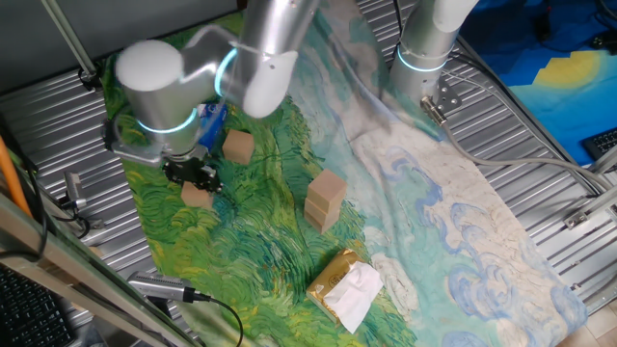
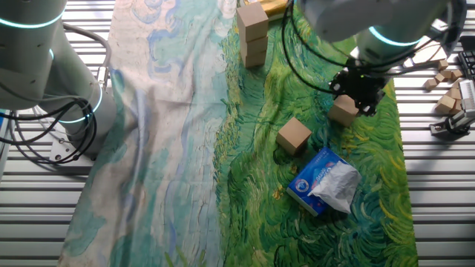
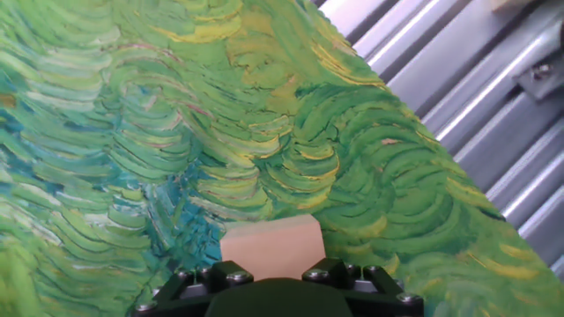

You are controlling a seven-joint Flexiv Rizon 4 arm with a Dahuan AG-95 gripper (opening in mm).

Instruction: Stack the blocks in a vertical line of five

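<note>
My gripper (image 1: pixel 196 183) is at the left of the green cloth, open above a light-brown wooden block (image 1: pixel 197 197) that sits low, at the cloth's surface. The other fixed view shows the same block (image 2: pixel 344 109) under the dark fingers (image 2: pixel 365 95). The hand view has this block (image 3: pixel 271 246) beneath the gap between the jaws. A second loose block (image 1: pixel 238 146) (image 2: pixel 294 136) lies a little behind it. A short upright stack of blocks (image 1: pixel 325 200) (image 2: pixel 252 33) stands near the middle of the cloth.
A blue-and-white soft packet (image 2: pixel 324 180) lies close to the loose block. A yellow-and-white wrapped packet (image 1: pixel 346 287) rests at the cloth's front edge. A second arm's base (image 1: pixel 424 48) stands behind. Ribbed metal table (image 1: pixel 540 145) surrounds the cloth; spare wooden pieces (image 2: pixel 447 78) lie off it.
</note>
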